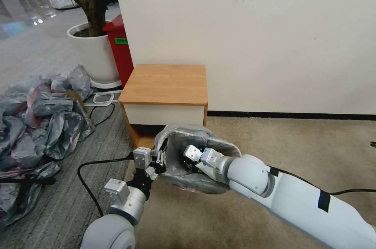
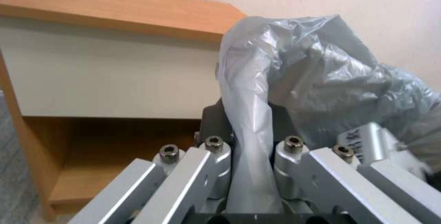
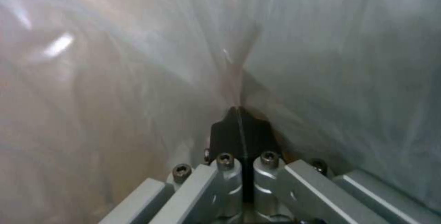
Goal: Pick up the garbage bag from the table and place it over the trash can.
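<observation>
Grey plastic of the garbage bag (image 1: 196, 155) billows in the lower middle of the head view, draped over something on the carpet just in front of the table (image 1: 164, 84), whose wooden top is bare. At the bag's left edge the left hand (image 1: 159, 159) is clamped on a fold of the plastic; in the left wrist view that fold (image 2: 250, 148) runs straight up between the two closed fingers (image 2: 216, 169), with the table's white drawer front behind. From the lower right the right arm reaches into the bag's open mouth, and the right hand (image 1: 192, 159) sits inside it. In the right wrist view its dark fingertips (image 3: 241, 134) are pressed together with a thin crease of plastic pinched between them, grey film all around. A heap of grey and pink bags (image 1: 35, 123) lies at the left edge.
</observation>
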Robot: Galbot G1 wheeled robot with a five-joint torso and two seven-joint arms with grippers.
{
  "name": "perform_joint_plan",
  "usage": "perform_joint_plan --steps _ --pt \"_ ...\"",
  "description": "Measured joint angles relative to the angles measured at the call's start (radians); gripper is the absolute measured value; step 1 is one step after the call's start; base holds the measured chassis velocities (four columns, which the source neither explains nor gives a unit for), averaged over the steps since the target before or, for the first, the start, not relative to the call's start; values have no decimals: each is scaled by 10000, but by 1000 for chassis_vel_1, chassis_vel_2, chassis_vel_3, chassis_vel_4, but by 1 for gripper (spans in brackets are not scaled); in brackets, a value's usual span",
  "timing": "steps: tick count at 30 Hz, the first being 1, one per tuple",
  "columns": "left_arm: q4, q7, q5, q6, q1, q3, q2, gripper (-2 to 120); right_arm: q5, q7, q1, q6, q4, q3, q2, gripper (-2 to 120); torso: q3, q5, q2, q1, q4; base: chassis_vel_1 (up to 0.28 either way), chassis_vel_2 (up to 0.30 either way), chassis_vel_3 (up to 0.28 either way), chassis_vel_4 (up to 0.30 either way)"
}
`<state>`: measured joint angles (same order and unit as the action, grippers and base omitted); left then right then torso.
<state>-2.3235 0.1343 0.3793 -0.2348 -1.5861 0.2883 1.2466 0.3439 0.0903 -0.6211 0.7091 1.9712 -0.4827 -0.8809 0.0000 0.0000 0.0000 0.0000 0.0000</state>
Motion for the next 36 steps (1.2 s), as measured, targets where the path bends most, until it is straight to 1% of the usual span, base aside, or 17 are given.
perform_joint_plan --steps 6,16,24,28,32,33,35,36 --pt "-2 -31 -34 -8 -1 -110 43 7 -67 -10 178 0 -132 -282 96 0 -1 0 0 0 -1 0 0 0 0" --pt "0 -351 -338 -7 -12 -219 15 7 -128 -58 576 1 -250 -718 159 0 0 0 0 0 0 0 0 0 0" --pt "13 -593 -549 -3 -24 -255 -34 7 -139 -60 624 4 -219 -905 375 0 0 -1 0 0 0 0 0 0 0" --pt "52 -597 -549 -3 -24 -269 8 7 -151 -67 513 5 -181 -876 388 0 0 1 0 0 -1 0 0 0 0" --pt "201 -499 -458 -4 -13 -212 97 7 -43 -70 377 6 77 -595 444 0 0 0 0 0 0 0 0 0 0" --pt "289 -345 -297 -21 6 -178 149 7 102 -61 356 6 251 -501 520 0 0 0 0 0 0 0 0 0 0" --pt "335 -280 -221 -41 18 -167 176 7 143 -56 351 6 317 -488 561 0 0 0 0 0 0 0 0 0 0" --pt "435 -150 -103 -85 56 -162 226 7 228 -49 337 5 430 -478 644 0 0 0 0 0 0 0 0 0 0"
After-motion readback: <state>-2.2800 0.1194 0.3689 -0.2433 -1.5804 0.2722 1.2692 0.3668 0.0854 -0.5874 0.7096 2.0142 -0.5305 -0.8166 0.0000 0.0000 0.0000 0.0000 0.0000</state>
